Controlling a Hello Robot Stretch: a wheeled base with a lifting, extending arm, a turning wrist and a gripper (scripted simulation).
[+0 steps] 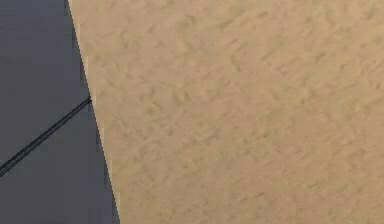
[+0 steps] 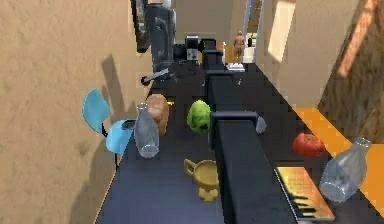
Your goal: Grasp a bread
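While extended over dark counter (image 2: 150,195), positioned with gripper (image 2: 152,77) well past brown bread (image 2: 158,106) behind 1 glass bottle (image 2: 147,132); cannot tell whether holding anything

A rough tan wall (image 1: 240,110) meets a smooth matt grey surface (image 1: 40,60) at left. On the matt dark counter (image 2: 160,195) stand a clear glassy bottle (image 2: 146,133) left of centre, another bottle (image 2: 345,172) lower right, a crusty brown loaf (image 2: 158,108) and a brassy cup (image 2: 205,177); the blue chair (image 2: 95,110) looks smooth plastic.
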